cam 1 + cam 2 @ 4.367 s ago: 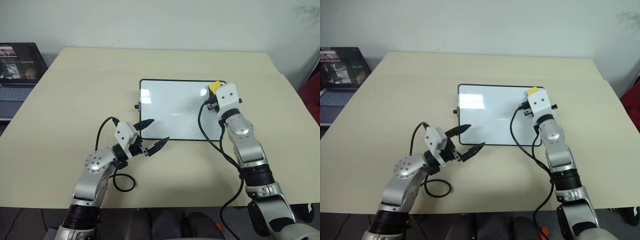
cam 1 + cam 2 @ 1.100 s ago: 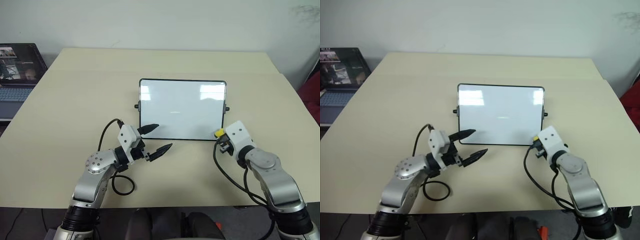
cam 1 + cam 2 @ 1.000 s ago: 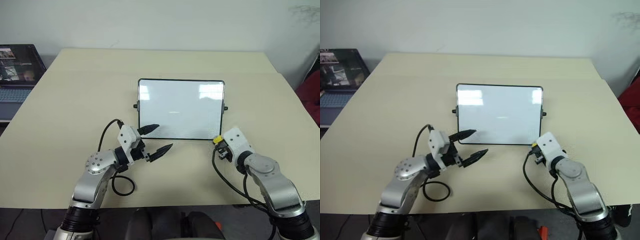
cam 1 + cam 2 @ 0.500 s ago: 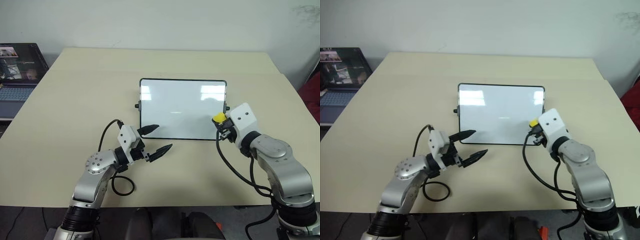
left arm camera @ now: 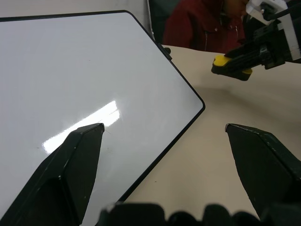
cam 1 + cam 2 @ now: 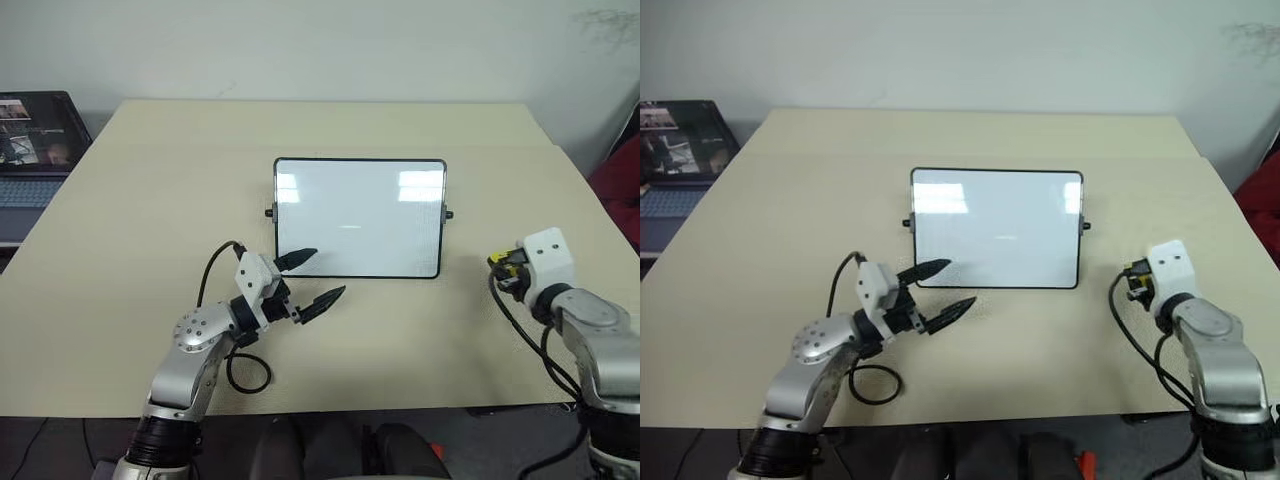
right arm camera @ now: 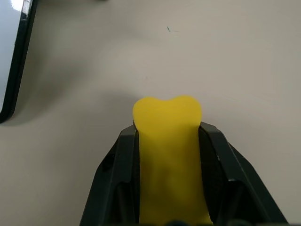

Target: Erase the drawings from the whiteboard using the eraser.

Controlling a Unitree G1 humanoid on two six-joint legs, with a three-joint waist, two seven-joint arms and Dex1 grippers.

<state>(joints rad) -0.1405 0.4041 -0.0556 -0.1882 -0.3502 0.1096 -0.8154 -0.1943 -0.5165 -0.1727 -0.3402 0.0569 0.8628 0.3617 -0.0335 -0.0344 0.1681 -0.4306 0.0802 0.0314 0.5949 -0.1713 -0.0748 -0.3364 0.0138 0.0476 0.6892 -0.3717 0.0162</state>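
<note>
Your right gripper is clamped on the yellow eraser, held above the beige surface well to the right of the whiteboard. The eraser bulges past the fingertips where they squeeze it. The whiteboard lies flat mid-surface, its white face showing only light reflections. Your left gripper hovers at the board's near left corner with fingers spread wide and nothing between them. A laptop sits off the surface's far left edge.
</note>
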